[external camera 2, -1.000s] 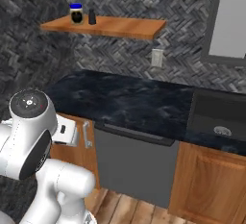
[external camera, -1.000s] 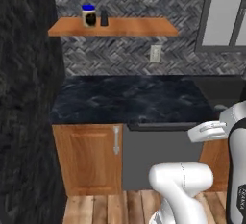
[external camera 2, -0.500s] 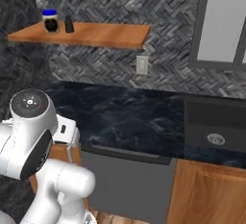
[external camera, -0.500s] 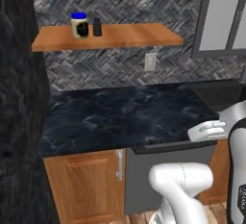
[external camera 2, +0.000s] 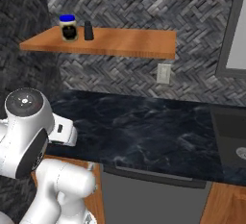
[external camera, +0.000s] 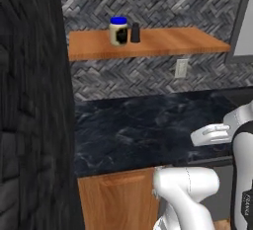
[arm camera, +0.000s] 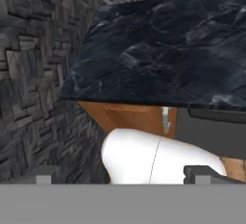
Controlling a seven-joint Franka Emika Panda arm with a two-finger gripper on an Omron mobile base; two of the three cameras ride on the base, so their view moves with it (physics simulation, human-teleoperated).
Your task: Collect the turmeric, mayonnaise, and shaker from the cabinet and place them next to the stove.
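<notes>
My jaws stand wide apart, grasping nothing. On the flat orange-brown wooden shelf (external camera: 148,44), the squat blue-lidded cream mayonnaise jar (external camera: 118,31) stands just beside the small dark tapered shaker (external camera: 135,32).

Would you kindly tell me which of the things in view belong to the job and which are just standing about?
Belonging to the job:
- mayonnaise, on the cabinet
- shaker, beside it to the right
- cabinet, the open wooden shelf board

Just there:
- dark marble counter
- wall outlet under the shelf
- wooden cupboard below the counter
- sink
</notes>
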